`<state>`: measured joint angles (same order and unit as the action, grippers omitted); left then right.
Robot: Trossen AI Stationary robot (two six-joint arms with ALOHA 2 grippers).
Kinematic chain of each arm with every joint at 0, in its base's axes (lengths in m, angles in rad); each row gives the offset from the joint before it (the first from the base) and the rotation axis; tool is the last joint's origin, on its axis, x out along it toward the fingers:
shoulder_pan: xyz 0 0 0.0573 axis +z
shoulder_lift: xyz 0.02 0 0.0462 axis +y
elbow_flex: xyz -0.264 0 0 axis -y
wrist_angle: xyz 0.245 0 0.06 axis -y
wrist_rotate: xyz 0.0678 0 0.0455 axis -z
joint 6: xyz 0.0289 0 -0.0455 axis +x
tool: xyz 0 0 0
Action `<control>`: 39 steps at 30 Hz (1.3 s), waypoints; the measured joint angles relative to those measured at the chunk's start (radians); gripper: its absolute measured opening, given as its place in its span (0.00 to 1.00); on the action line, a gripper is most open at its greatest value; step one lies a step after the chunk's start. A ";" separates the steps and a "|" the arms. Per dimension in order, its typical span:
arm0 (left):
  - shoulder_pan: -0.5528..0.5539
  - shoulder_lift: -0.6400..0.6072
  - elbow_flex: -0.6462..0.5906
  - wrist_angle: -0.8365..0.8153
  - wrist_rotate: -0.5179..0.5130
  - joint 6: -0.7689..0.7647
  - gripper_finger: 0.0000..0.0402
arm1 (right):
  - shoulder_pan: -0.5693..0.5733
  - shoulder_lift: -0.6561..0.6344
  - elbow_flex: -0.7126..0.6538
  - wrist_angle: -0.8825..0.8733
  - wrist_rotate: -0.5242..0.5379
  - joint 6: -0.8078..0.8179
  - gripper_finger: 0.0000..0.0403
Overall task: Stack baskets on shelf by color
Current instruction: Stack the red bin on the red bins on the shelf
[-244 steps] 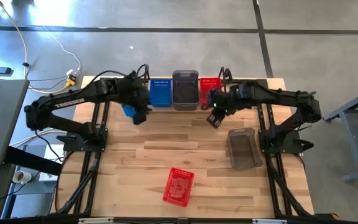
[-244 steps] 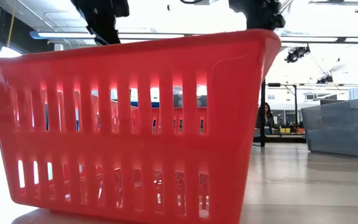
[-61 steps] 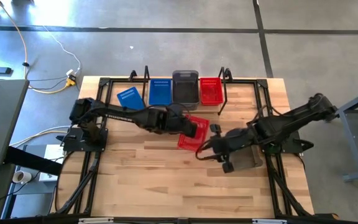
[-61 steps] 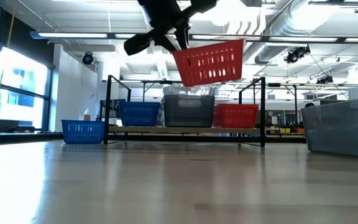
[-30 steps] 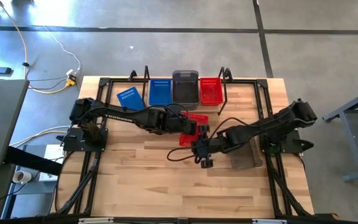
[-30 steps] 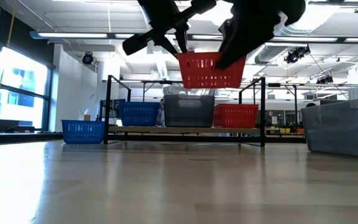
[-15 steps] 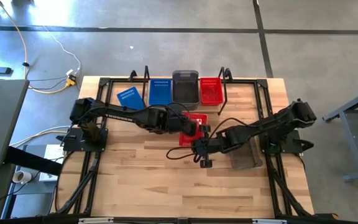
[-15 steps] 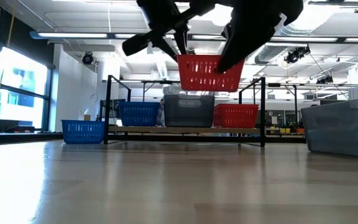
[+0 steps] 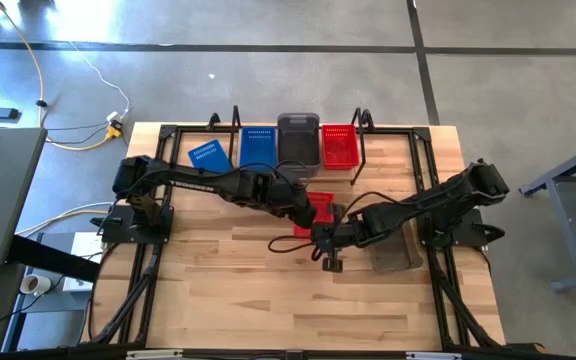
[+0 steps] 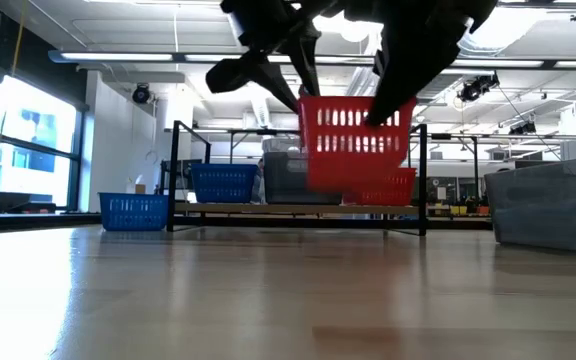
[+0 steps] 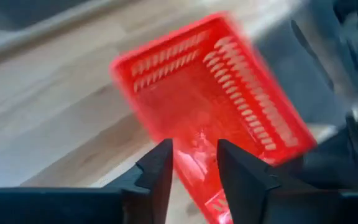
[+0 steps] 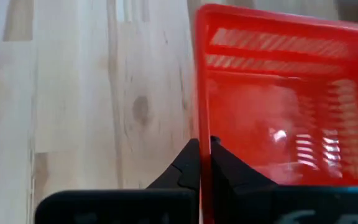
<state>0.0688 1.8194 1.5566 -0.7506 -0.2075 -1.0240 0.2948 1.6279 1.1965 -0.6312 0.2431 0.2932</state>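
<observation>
A red basket (image 9: 314,212) hangs in mid-air over the middle of the table, in front of the shelf (image 10: 218,208). My right gripper (image 12: 202,149) is shut on it. My left gripper (image 11: 194,171) is open, with one basket wall (image 11: 166,118) running between its spread fingers; I cannot tell if they touch it. On the shelf plank stand a blue basket (image 9: 258,148), a grey basket (image 9: 298,140) and a red basket (image 9: 339,146). My right gripper pinches one side wall of the red basket at its top rim (image 12: 200,127), one finger inside the basket and one outside. The fingers slant down from the table's right side. The basket (image 10: 353,145) hangs tilted and clear of the table.
A blue basket (image 9: 206,155) stands on the table left of the shelf. A grey basket (image 9: 396,247) lies on the table's right side, partly under my right arm. Thin black uprights (image 9: 356,160) frame the shelf. The near half of the tabletop (image 9: 268,300) is bare wood.
My right gripper has shut on the red basket's wall, and my left gripper has opened and let go of it. Both wrists have rolled. The basket has sunk and tipped, and now hangs lower from the right gripper alone.
</observation>
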 joint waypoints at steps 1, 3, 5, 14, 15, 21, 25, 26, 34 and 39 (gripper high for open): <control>0.005 0.000 0.000 0.000 0.025 0.023 0.30 | 0.002 0.000 0.000 -0.005 -0.007 0.014 0.00; 0.015 0.000 0.000 -0.001 0.062 0.073 0.33 | 0.007 0.000 0.000 -0.026 -0.010 0.038 0.00; 0.023 -0.006 0.000 -0.005 0.078 0.115 0.33 | 0.020 0.000 0.000 -0.028 -0.012 0.061 0.00; 0.065 -0.071 0.000 -0.013 0.104 0.297 0.32 | 0.080 -0.010 0.000 -0.032 -0.011 0.171 0.00; 0.073 -0.082 0.000 -0.010 0.103 0.316 0.32 | 0.087 -0.016 0.000 -0.034 -0.006 0.186 0.00; 0.119 -0.169 0.000 -0.013 0.127 0.441 0.32 | 0.121 -0.064 0.000 -0.039 0.055 0.256 0.00; 0.135 -0.227 0.000 -0.017 0.130 0.516 0.32 | 0.135 -0.097 0.000 -0.043 0.099 0.260 0.00; 0.136 -0.241 0.000 -0.016 0.130 0.535 0.32 | 0.135 -0.107 0.000 -0.044 0.106 0.260 0.00; 0.141 -0.348 -0.001 -0.053 0.129 0.661 0.32 | 0.106 -0.207 0.000 -0.104 0.231 0.248 0.00; 0.141 -0.397 -0.001 -0.075 0.117 0.720 0.32 | 0.066 -0.281 0.000 -0.135 0.272 0.190 0.00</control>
<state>0.2100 1.4224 1.5558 -0.8256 -0.0902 -0.3044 0.3612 1.3474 1.1961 -0.7666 0.5150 0.4836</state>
